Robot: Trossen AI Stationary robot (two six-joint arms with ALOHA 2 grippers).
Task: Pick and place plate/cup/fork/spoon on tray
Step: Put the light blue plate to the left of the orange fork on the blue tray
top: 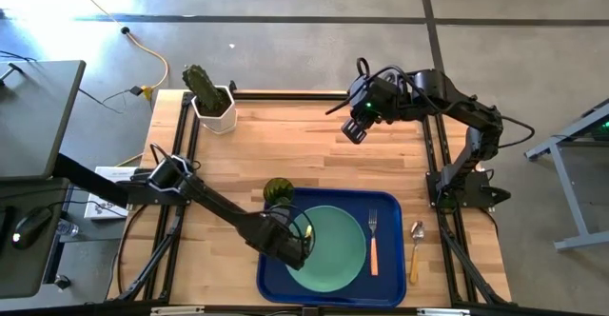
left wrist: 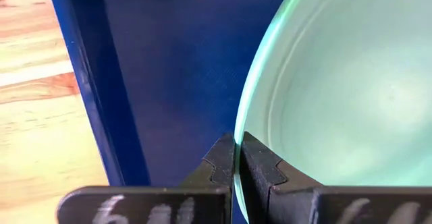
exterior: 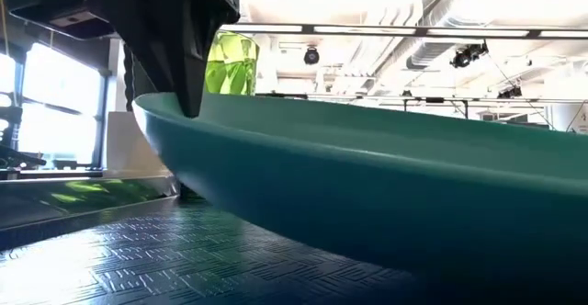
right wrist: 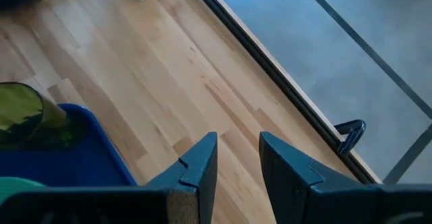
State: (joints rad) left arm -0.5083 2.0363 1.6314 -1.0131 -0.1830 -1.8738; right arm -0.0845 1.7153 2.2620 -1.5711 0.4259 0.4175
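The mint-green plate [top: 333, 249] is over the dark blue tray [top: 271, 283] at the table's near edge. My left gripper [top: 297, 243] is shut on the plate's left rim. The fork [top: 373, 242] lies on the tray to the right of the plate. The spoon [top: 416, 251] lies on the wood just right of the tray. The olive-green cup [top: 277, 191] stands upright at the tray's far left corner; I cannot tell whether it is on the tray or beside it. My right gripper [top: 355, 130] is open and empty above the table's far middle. My left gripper pinches the plate's rim [left wrist: 237, 133] on its left side between its two fingers, one on the upper face and one under it. The fingers come from the table's left, slanting down. In the low view the held edge [exterior: 175, 112] is raised above the tray floor [exterior: 110, 259] and the plate [exterior: 367, 195] slopes down toward the right.
A dark green cactus in a white pot [top: 211, 99] stands at the table's far left corner. Bare wood lies between the tray and the far edge [right wrist: 169, 69]. Black frame rails run along the table's sides.
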